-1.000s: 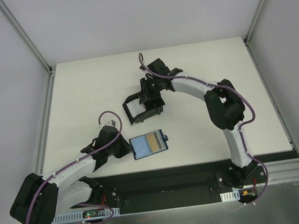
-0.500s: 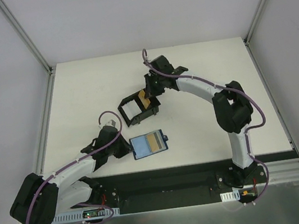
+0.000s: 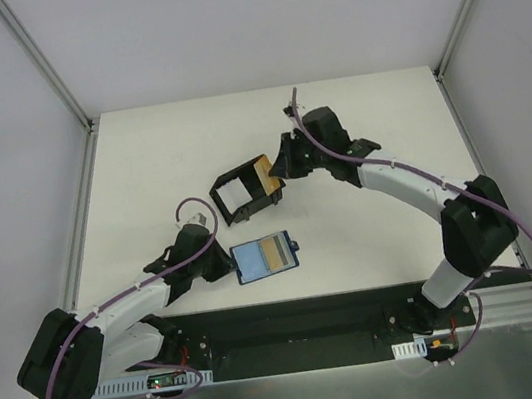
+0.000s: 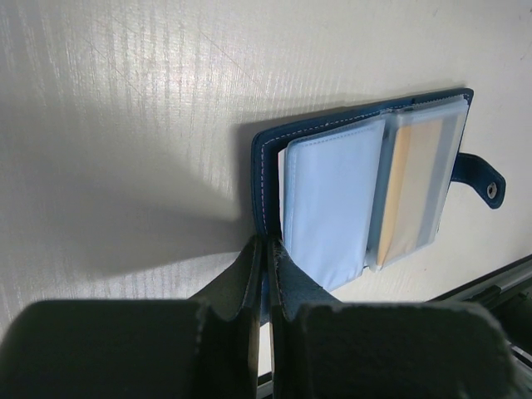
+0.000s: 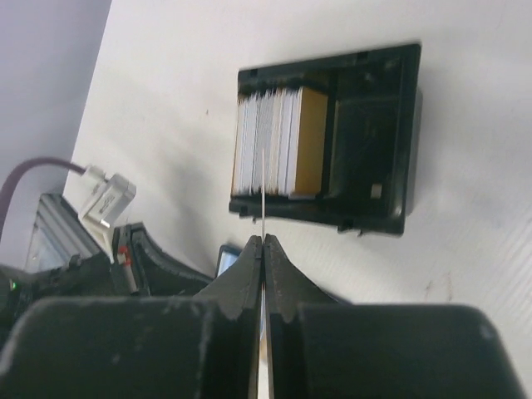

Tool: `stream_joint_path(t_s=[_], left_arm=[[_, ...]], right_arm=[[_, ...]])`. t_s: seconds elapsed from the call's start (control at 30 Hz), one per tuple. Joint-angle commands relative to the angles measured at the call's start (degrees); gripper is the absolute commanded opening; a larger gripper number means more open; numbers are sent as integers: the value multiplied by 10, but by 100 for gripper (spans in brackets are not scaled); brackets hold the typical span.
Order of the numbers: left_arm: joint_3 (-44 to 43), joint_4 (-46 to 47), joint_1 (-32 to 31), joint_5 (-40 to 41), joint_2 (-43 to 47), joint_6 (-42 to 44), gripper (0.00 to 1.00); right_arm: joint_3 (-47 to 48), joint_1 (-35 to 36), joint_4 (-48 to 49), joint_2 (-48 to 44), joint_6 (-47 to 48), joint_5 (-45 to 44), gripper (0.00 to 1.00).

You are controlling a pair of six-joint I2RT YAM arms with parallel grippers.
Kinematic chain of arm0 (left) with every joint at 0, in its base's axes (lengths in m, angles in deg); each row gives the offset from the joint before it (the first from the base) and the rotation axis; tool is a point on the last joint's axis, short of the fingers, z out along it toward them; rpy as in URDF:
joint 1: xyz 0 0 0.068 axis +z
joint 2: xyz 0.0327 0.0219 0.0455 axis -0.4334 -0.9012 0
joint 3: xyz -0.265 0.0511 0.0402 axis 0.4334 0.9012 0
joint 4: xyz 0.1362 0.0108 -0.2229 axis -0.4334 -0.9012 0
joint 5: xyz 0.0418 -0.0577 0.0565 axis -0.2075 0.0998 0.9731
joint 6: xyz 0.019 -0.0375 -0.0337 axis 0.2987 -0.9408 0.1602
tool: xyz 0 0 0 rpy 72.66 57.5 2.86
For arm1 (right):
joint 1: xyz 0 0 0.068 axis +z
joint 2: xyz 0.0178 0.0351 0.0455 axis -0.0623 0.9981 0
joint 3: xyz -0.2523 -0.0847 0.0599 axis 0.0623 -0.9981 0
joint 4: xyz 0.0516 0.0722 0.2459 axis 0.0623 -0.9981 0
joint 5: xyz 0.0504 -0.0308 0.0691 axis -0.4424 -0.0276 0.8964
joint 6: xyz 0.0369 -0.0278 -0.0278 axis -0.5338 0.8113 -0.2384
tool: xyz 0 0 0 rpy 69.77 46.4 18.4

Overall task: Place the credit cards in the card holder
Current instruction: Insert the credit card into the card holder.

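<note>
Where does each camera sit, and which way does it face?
Left wrist: on the left arm, facing along the shut left tool to the open dark blue folding wallet it pinches.
Right wrist: on the right arm, facing down past the shut right tool and its thin gold card into the black open-topped plastic box.
Top external: fixed high behind the robot, facing down at the white table; both arms show.
Shared: top also sees wallet and box.

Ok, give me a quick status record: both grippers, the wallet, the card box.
card holder: open, clear sleeves facing up
left gripper: shut on the card holder's edge
black box: remaining cards standing upright at one end
right gripper: shut on one credit card, edge-on, out of the box
pending: held card not yet in holder
</note>
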Motion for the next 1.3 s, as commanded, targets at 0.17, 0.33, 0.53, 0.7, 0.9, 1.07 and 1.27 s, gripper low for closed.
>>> stream_joint_path(t_s=[0.17,0.33,0.53,0.7,0.9,1.07,1.27], left_arm=[[16,-31,7,9,4,24,0],[18,-31,7,9,5,23,0],[19,-31,7,11,1,21,0],[21,-31,7,11,1,20,0],[19,-31,7,11,-3,19,0],[17,-31,7,10,-3,19,0],[15,-31,7,11,-8,21,0]], right_arm=[[-245,65,212,-92,-151,33,0],[-314,102,303,-58,-208,28,0],[-364,114,384,-24,-246,31,0],[-384,125,405,-9,-255,32,0],[-401,131,436,8,-275,20,0],[-426,132,448,0,-279,-5,0],[-438,131,452,-13,-275,-16,0]])
